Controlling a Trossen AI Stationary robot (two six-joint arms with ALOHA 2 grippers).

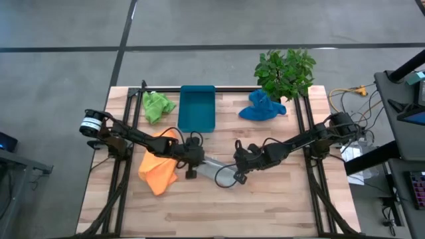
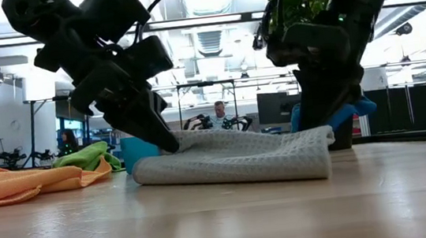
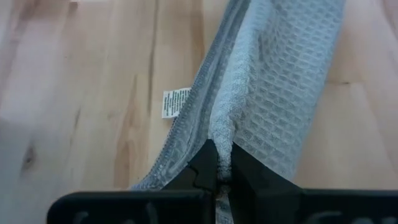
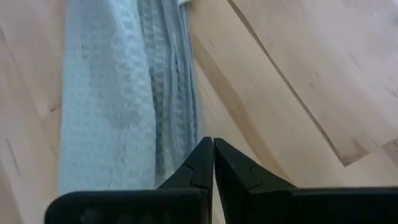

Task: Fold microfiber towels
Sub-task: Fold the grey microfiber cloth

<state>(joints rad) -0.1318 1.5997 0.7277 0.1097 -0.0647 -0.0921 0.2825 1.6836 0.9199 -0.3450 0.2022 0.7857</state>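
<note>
The grey towel (image 1: 214, 168) lies mid-table as a long folded strip, between my two grippers. My left gripper (image 1: 193, 164) is shut on its left end. My right gripper (image 1: 237, 175) is shut at the strip's right end (image 2: 318, 149). In the right wrist view its shut fingertips (image 4: 212, 147) stand just beside the towel's edge (image 4: 180, 106), with bare wood ahead. The orange towel (image 1: 158, 163) lies crumpled under the left arm. At the far side of the table lie the green towel (image 1: 156, 105) and the blue towel (image 1: 261, 106). My left gripper pinches a raised fold of the grey towel (image 3: 224, 127) at the strip's left end between its two fingers. The fingers slant down from the table's left and lie along the strip. The remainder of the towel rests flat on the table. My right gripper stands against the towel's right end; I cannot tell whether it touches the cloth.
A teal tray (image 1: 197, 107) stands at the far middle, and a potted plant (image 1: 285, 70) at the far right. Black rails (image 1: 307, 133) run along both sides of the table. A white label (image 3: 176, 102) shows at the grey towel's edge. Bare wood lies toward the near edge.
</note>
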